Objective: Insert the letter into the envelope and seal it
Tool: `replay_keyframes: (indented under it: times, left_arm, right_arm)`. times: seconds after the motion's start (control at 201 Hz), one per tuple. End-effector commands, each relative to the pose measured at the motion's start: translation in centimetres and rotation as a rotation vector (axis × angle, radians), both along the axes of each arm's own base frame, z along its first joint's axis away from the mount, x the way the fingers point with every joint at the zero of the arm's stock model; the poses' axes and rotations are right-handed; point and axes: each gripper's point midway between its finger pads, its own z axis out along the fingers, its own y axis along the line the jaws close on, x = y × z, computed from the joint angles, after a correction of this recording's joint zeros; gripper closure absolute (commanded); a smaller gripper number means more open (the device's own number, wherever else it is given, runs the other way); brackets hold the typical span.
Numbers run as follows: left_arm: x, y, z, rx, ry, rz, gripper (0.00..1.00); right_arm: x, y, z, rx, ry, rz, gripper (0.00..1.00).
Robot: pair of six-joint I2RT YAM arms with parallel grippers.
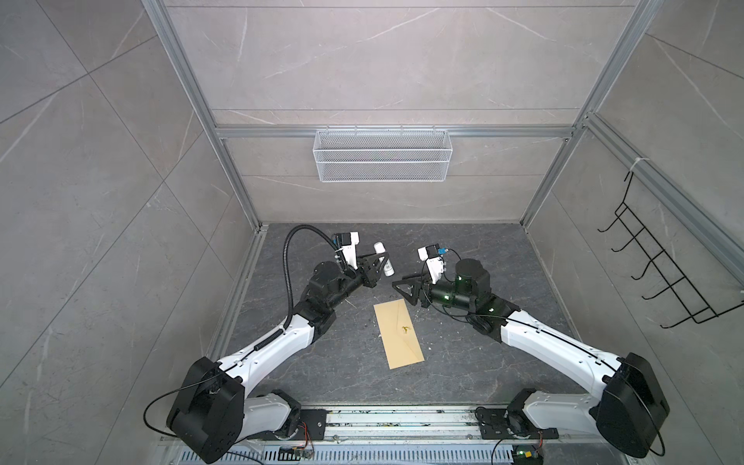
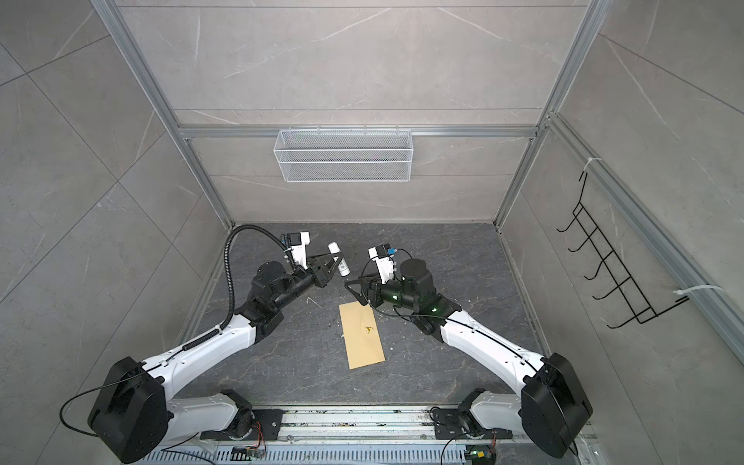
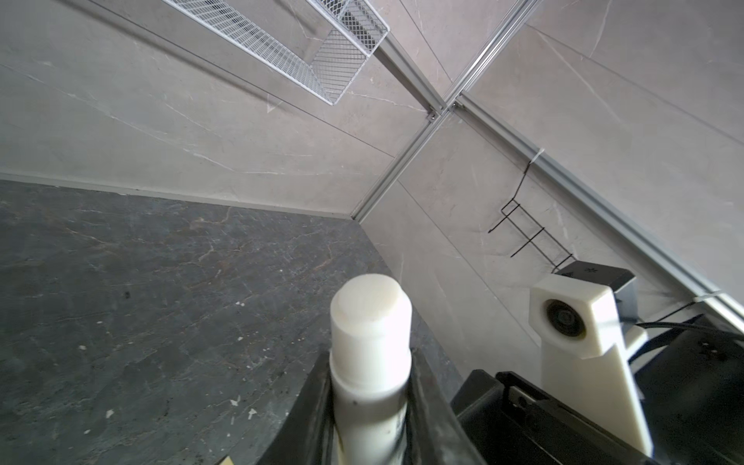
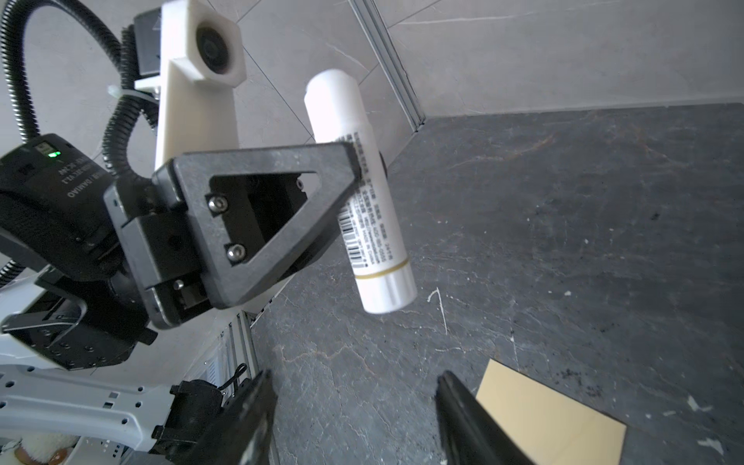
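The tan envelope (image 1: 398, 334) (image 2: 361, 336) lies flat on the dark floor between the two arms, with a small yellowish mark near its middle. One corner of it shows in the right wrist view (image 4: 551, 418). The letter is out of view. My left gripper (image 1: 382, 262) (image 2: 337, 263) (image 3: 371, 362) is shut on a white glue stick (image 1: 385, 261) (image 2: 340, 261) (image 3: 370, 322) (image 4: 362, 193), held above the floor behind the envelope. My right gripper (image 1: 396, 284) (image 2: 348, 284) (image 4: 354, 376) hangs open and empty just past the envelope's far end, facing the glue stick.
A white wire basket (image 1: 382, 155) (image 2: 344, 155) hangs on the back wall. A black wire hook rack (image 1: 660, 265) is fixed to the right wall. Small white scraps lie scattered on the floor (image 1: 463, 249).
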Motion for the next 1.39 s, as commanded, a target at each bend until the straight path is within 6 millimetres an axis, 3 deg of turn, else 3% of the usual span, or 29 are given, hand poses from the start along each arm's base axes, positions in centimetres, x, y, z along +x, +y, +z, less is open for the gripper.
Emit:
replay_keyframes:
  times: [0.0,0.329,0.642,1.081,1.389]
  left_arm:
    - [-1.0,-0.4,4.3,-0.123,-0.003,-0.072,1.0]
    - [-1.3,-0.6,5.0,-0.165,0.032,-0.111,1.0]
    - [-1.3,-0.3,4.9,-0.168,0.036,-0.107,1.0]
    - [-1.2,-0.2,3.6,-0.144,0.047,-0.095,1.0]
    - [-0.6,-0.2,1.7,-0.091,0.063,-0.07,1.0]
  right_arm:
    - [0.5,0.8,2.8,0.054,-0.072,0.02,0.36]
    - [1.3,2.2,4.1,0.117,-0.089,0.056,0.47]
    - [1.4,2.5,4.1,0.125,-0.083,0.07,0.77]
    - [2.0,2.1,3.7,0.071,-0.062,0.021,0.92]
    - [3.8,1.5,2.2,-0.047,-0.039,-0.075,1.0]
